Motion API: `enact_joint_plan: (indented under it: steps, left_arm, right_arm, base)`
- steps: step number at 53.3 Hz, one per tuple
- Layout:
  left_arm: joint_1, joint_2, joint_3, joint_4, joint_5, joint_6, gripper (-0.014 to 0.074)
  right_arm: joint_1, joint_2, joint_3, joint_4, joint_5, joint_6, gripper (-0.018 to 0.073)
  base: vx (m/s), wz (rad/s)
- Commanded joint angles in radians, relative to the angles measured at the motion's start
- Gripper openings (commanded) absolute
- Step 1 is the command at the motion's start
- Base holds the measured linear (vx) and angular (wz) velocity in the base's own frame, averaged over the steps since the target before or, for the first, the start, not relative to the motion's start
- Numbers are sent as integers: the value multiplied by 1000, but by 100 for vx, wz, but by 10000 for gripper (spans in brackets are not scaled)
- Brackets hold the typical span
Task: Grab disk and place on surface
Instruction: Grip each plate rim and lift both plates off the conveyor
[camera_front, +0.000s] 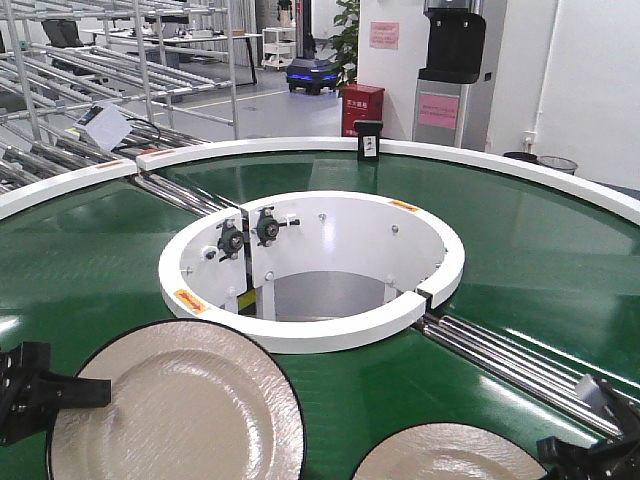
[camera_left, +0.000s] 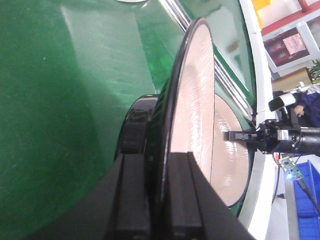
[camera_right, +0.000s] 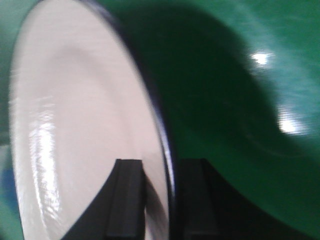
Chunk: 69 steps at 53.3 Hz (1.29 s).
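Left pincer (camera_left: 159, 156) clamps left disk (camera_front: 175, 410) rim, lower left, over green belt (camera_front: 520, 250). Right pincer (camera_right: 162, 162) straddles right disk (camera_right: 75, 125) rim; blur hides grip. Behind: white ring (camera_front: 330, 335), orange sticker (camera_front: 190, 300); red bin (camera_front: 362, 108), pink notice (camera_front: 437, 110), writing unreadable.

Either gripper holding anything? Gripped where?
Both. Left gripper pinches the rim of the left disk; right gripper pinches the rim of the right disk.
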Motion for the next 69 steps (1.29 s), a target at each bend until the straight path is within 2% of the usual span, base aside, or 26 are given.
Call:
enact_joint_plan:
  steps: [1, 4, 17, 23, 29, 37, 44, 54, 61, 69]
  left_arm:
    - [-1, -47, -24, -147, 44, 0, -1]
    - [-1, -47, -24, -147, 43, 0, -1]
    - [-1, -47, -24, -147, 42, -2, -1]
    - [-1, -47, -24, -147, 18, -34, -1]
    - [-1, -47, -24, -146, -48, -106, -1]
    - [-2, -47, -24, -150, -78, -131, -1]
    - [-3, -47, -24, -202, -53, -197, -1]
    - [-3, -47, -24, -278, -44, -293, -1]
    - [-3, -47, -24, -351, -42, -310, -1]
    - [-3, -47, -24, -382, -47, -311, -1]
  right_arm:
    - [2, -43, -24, 39, 48, -10, 41]
    - [2, -43, -25, 52, 55, -6, -15]
    - [2, -48, -105, 169, 225, 6, -11]
    - [2, -85, -177, 240, 272, 65, -8]
    - [0, -143, -251, 239, 257, 117, -8]
    - [6, -218, -328, 268, 280, 258, -8]
    - [47, -264, -423, 282, 242, 329, -8]
    - [55, -279, -581, 297, 229, 482, -8]
    - [55, -279, -636, 300, 210, 552, -6]
    - [55, -280, -649, 301, 163, 552, -5]
  base:
    - [0, 0]
    - [0, 0]
    - [0, 0]
    - [0, 0]
    - [0, 0]
    - [0, 0]
    - [0, 0]
    - [0, 0]
    - [0, 0]
    - [0, 0]
